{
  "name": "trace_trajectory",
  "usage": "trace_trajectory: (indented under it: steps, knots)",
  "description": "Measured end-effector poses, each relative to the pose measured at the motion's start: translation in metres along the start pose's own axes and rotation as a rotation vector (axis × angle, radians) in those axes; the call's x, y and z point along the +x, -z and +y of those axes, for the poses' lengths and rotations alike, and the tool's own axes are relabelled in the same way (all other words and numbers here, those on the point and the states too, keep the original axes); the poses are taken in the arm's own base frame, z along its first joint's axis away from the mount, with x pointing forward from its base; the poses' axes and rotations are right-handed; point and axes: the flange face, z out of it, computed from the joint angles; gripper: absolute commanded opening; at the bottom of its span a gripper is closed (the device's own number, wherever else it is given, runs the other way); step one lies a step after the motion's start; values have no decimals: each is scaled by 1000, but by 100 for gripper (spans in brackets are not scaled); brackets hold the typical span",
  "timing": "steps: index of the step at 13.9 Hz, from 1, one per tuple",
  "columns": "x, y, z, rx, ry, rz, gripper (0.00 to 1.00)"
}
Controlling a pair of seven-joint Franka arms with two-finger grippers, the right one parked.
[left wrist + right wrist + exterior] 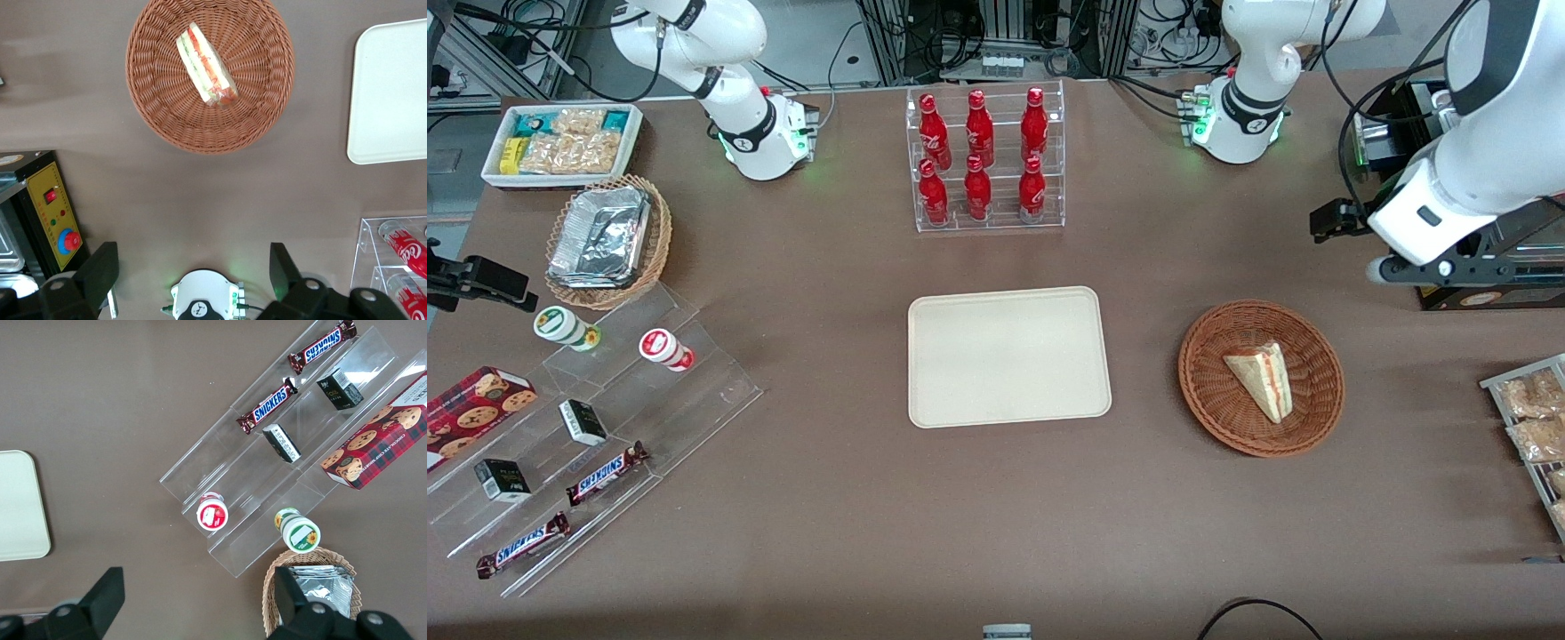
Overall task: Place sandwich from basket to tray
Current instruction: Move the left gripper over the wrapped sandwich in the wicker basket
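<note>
Fingers [100,270] of the tool [193,273] spread apart, empty, high above the table [827,498]. Sandwich [205,65] in basket [163,127] lies ahead, long axis diagonal; tray [1009,356] beside.

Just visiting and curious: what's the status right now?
Gripper open, empty, up off the table, clear of the basket. Sandwich lies in basket. Tray bare beside it, nothing between.

The brown matte bench [854,498] carries a flat cream rectangular plastic tray [1009,356] at its middle. Beside it, toward the working arm's end, sits a round reddish-brown wicker basket [1209,400]. A clear acrylic rack of red bottles [987,160] stands farther from the front camera. The left arm's end effector [193,273] hangs above the bench, fingers spread apart.
</note>
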Motion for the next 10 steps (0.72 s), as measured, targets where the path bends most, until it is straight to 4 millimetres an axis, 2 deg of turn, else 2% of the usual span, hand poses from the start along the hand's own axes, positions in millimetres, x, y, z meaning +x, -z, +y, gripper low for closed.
trace_trajectory:
  steps: [6,10]
  knots:
    - [53,-74,7,-4,-7,-19,100]
    - [68,-116,9,-12,-7,48,100]
